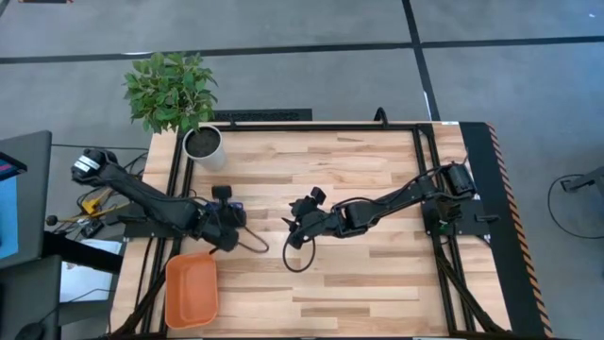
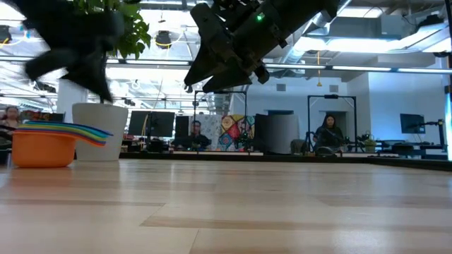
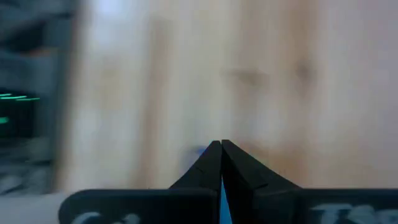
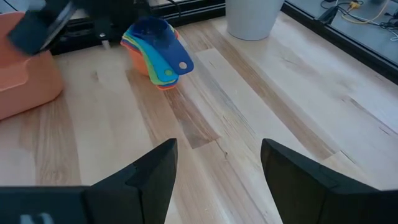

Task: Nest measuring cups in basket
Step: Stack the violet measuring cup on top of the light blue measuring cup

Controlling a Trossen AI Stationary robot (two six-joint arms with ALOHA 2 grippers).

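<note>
Bright, even light from above on the bench [image 1: 377,189], with only soft, weak shadows under both arms. Strong glare from ceiling lamps and windows behind, leaving the right hand [image 2: 212,74] as a dark silhouette. Heavy motion blur around the left hand [image 3: 221,163], with the wood beyond it smeared. Sharp focus ahead of the right hand on the measuring cups [image 4: 155,53]; blurred dark shape beside them.

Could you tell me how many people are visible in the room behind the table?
3 people: one at the left edge, one near the middle, one to the right; others may be hidden.
</note>
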